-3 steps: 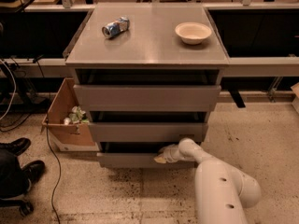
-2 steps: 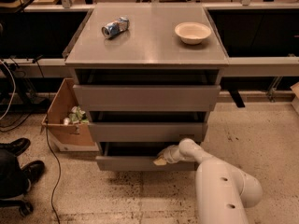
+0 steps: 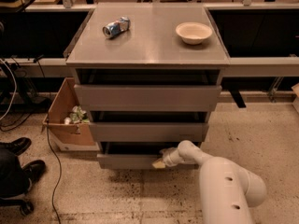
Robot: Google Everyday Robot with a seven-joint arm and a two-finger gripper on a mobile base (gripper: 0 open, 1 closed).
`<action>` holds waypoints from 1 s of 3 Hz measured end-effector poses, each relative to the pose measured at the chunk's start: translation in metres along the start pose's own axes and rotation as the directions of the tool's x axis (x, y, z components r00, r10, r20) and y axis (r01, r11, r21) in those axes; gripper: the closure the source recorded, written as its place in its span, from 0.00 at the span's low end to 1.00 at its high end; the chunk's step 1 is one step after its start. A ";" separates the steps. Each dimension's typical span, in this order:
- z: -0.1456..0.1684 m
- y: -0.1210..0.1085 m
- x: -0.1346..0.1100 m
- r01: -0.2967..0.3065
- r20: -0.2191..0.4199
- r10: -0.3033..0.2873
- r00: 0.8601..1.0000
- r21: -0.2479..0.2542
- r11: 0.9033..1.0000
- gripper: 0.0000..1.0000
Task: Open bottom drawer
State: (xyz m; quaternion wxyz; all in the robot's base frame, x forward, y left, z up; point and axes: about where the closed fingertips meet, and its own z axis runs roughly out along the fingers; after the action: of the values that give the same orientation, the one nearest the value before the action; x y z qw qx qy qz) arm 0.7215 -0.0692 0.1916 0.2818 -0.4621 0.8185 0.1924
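Down low, the claw (image 3: 160, 162) is at the top edge of the bottom drawer (image 3: 126, 161); if it is open or closed, I cannot tell. This drawer, lowest in the grey cabinet (image 3: 147, 97), stands pulled out a little. On the worktop (image 3: 149, 48) are a can (image 3: 116, 27) and a bowl (image 3: 193, 32).

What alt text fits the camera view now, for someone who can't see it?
The gripper sits at the top edge of the bottom drawer of a grey three-drawer cabinet, a dark gap showing above that drawer front. A can and a bowl rest on the cabinet top; a cardboard box stands on the floor beside it.
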 end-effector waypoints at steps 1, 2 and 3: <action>-0.027 0.030 0.030 -0.058 -0.062 0.056 0.997 -0.025 0.998 0.01; -0.031 0.079 0.056 -0.089 -0.123 0.076 0.989 -0.097 0.991 1.00; -0.035 0.079 0.052 -0.089 -0.123 0.076 0.989 -0.097 0.991 1.00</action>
State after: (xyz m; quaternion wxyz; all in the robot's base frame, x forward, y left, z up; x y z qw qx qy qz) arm 0.6212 -0.0835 0.1889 0.2000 -0.4524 0.8414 0.2177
